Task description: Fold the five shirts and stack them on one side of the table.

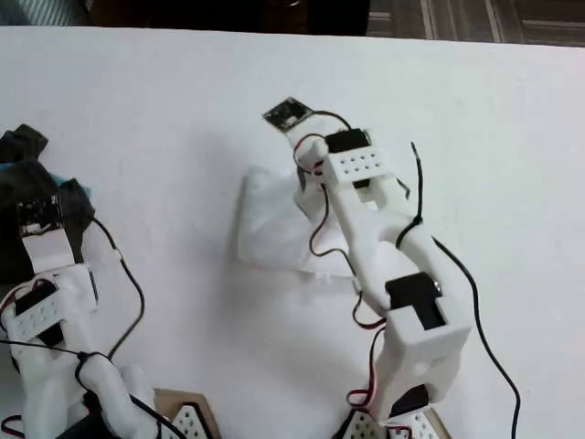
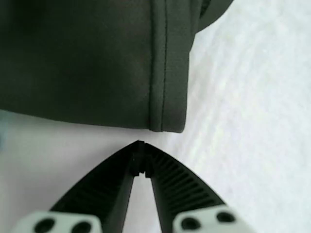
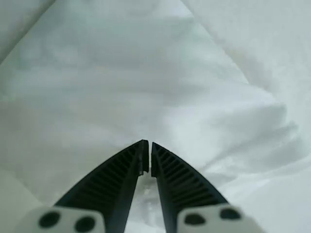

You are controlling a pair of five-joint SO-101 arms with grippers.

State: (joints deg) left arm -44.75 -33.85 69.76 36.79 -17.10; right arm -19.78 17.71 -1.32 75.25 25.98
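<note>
White table (image 1: 494, 110) takes up nearly all of the high view; a dark strip of room floor (image 1: 439, 16) runs past its 12 o'clock edge. White shirt (image 1: 265, 229), folded into a rough rectangle, lies just off table centre toward 9 o'clock. Right arm comes from 6 o'clock and hangs over it. Right gripper (image 3: 147, 158): jaws drawn together, tips just above white cloth, nothing seen between them. Dark shirts (image 1: 23, 174) sit heaped at the 9 o'clock edge, with a blue cloth (image 1: 71, 190) showing at the heap's side. Left gripper (image 2: 141, 162): jaws pressed together, empty, just beside a hemmed edge of a dark shirt (image 2: 87, 63), not touching it.
</note>
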